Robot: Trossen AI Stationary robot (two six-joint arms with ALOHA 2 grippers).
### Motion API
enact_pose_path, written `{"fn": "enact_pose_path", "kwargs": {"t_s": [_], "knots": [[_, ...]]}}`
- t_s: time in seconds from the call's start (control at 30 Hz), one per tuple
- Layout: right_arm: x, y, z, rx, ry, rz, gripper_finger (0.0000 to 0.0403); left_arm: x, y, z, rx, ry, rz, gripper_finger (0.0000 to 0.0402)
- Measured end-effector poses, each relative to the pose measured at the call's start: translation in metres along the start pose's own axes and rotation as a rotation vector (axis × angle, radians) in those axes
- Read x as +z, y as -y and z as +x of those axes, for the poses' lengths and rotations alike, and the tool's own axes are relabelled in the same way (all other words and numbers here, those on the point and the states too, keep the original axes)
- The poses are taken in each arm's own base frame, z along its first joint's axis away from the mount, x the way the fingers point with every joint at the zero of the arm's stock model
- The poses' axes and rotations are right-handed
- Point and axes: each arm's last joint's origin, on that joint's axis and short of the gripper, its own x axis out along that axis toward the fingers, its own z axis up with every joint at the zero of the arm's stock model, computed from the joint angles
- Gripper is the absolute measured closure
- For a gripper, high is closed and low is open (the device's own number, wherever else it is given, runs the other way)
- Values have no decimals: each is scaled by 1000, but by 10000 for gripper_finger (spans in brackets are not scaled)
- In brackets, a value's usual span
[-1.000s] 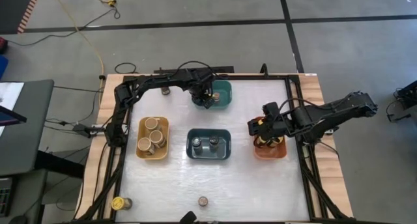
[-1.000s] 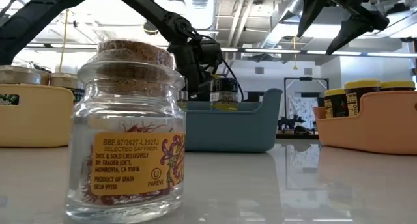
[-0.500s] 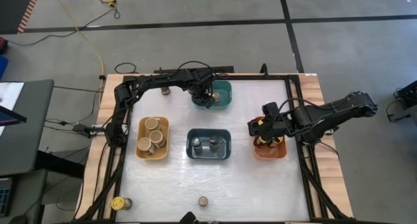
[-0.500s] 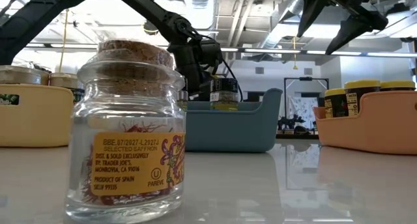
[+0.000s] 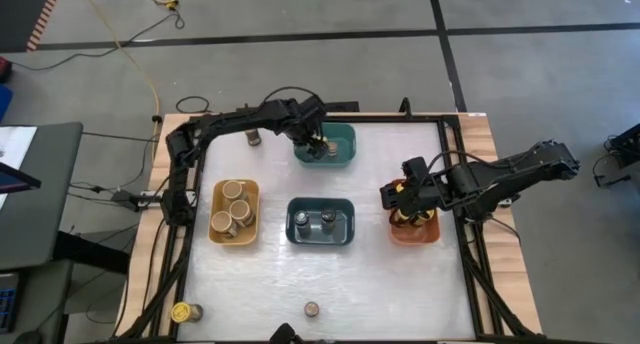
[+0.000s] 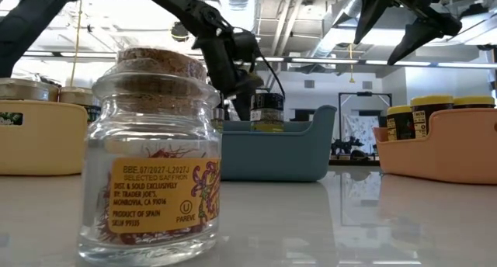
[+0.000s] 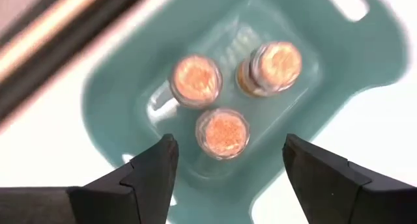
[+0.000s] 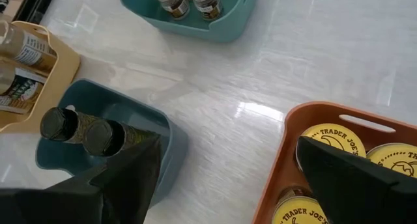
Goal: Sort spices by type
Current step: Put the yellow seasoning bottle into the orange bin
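My left gripper (image 5: 314,144) (image 7: 229,146) hangs open above the teal bin (image 5: 340,156) at the table's far middle. Three brown-topped jars (image 7: 223,131) stand on that bin's floor, clear of the fingers. My right gripper (image 5: 398,198) (image 8: 228,165) waits open over the orange bin (image 5: 428,234), which holds yellow-lidded jars (image 8: 329,144). Wide tan-topped jars (image 5: 233,209) stand in the yellow bin (image 5: 216,189). Two dark-lidded jars (image 5: 314,221) stand in the dark-blue bin (image 5: 345,206). Loose on the table stand a cork-topped jar (image 6: 154,154) (image 5: 312,309), a yellow-lidded jar (image 5: 182,311) and one jar (image 5: 252,137) at the far left.
A black frame (image 5: 455,174) runs along the table's left, far and right sides. Bare tabletop (image 5: 330,279) lies between the row of bins and the near edge. Beyond the table are the floor, cables and a desk (image 5: 30,184) on the left.
My left gripper has risen from the teal bin. The jars in the bin stand where they were. My right arm has kept still.
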Motion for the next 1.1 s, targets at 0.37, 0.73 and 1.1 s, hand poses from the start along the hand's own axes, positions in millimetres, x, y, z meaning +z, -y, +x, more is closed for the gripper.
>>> {"fn": "enact_pose_path", "kwargs": {"t_s": [0.37, 0.73, 1.1], "knots": [[0, 0, 0, 2, 0, 2, 23, 8, -25, -80, 169, 195, 119, 136], [0, -1, 0, 6, 2, 21, 23, -5, -97, -103, 525, 17, 69, 136], [1, -1, 0, 6, 3, 36, 23, -34, -127, -78, 553, -203, 48, 136]]}}
